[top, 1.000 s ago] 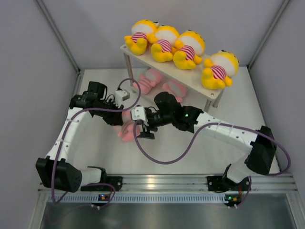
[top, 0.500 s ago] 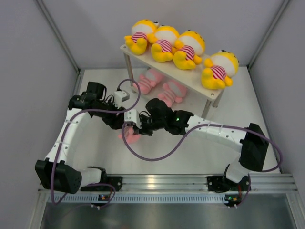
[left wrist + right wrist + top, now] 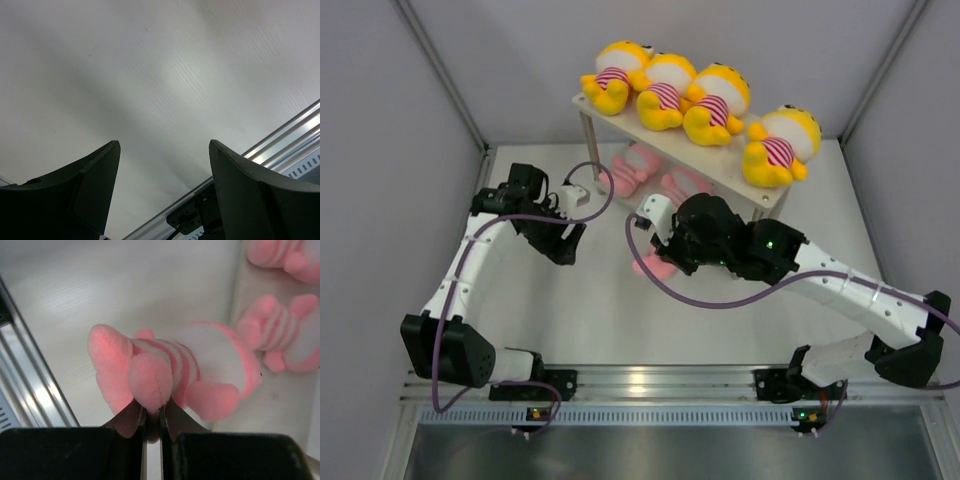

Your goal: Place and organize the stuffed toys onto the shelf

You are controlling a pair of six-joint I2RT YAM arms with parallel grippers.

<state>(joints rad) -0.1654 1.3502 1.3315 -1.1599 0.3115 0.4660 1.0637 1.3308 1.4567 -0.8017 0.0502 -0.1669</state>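
Right gripper (image 3: pixel 153 416) was clenched on one limb of a pink toy (image 3: pixel 200 357), holding it just in front of the shelf (image 3: pixel 722 166), near the lower level. Left gripper (image 3: pixel 165 165) was released, fingers spread with nothing between them, over the white table (image 3: pixel 150 75). Four yellow toys (image 3: pixel 717 103) lay in a row on the top board. Two other pink toys (image 3: pixel 632 167) lay underneath.
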